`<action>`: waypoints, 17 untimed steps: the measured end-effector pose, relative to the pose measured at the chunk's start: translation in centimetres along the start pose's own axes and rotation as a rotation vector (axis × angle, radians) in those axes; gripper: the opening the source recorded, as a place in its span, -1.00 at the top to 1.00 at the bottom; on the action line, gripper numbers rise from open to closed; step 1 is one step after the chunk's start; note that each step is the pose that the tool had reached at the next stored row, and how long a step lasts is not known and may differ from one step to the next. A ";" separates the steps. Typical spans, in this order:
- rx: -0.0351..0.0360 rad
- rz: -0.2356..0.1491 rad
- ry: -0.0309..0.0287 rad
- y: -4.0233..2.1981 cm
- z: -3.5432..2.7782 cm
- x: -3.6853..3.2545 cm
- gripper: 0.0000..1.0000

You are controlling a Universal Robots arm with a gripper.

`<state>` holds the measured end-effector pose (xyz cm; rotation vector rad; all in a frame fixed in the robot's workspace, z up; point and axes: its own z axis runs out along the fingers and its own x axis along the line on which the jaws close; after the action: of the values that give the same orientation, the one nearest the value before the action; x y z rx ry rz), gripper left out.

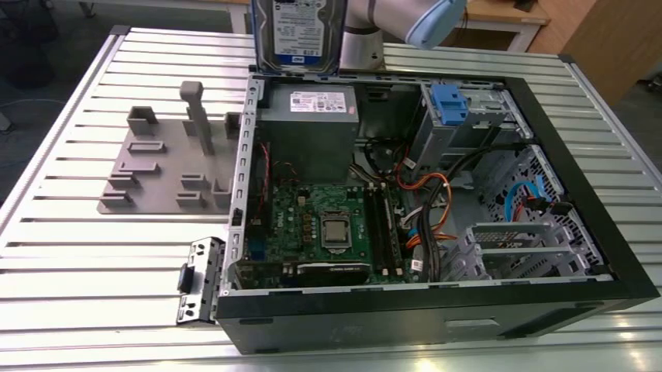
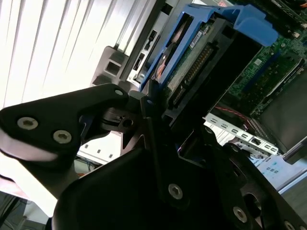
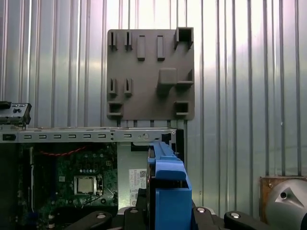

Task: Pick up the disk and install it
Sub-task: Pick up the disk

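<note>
- A grey moulded plate (image 1: 155, 190) with raised pegs and slots is seen lying flat on the ribbed metal table (image 1: 93, 263). It sits just beside the case wall, at the exterior view's left.
- The disk (image 1: 298, 31), a flat silver rectangle with a white-and-blue label and blue plastic side rails, is held in the air on edge. Its long axis is upright and its label face is turned toward the exterior camera.
- The disk is clamped by the black gripper (image 3: 169, 211), whose fingers are closed against its two flat sides.
- The disk is placed above the far rim of the open black computer case (image 1: 414, 318), over the grey box with a white sticker (image 1: 310, 128). Whether its lower edge clears that rim cannot be told.
- A green motherboard (image 1: 310, 225) is seen flat on the case floor, nearer the camera than the box.
- A grey metal cage with a blue plastic tab (image 1: 460, 116) is set further toward the exterior view's right, with orange and black cables (image 1: 429, 209) bunched near it.
</note>
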<state>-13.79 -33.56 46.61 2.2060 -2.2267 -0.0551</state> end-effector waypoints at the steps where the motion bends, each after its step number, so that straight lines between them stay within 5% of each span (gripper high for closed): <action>1: 0.0000 0.000 0.0004 -0.02 0.00 0.06 0.27; 17: 0.0001 0.000 0.0103 -0.28 -0.01 1.05 0.27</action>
<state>-13.52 -34.61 46.59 2.2009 -2.2218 -0.0435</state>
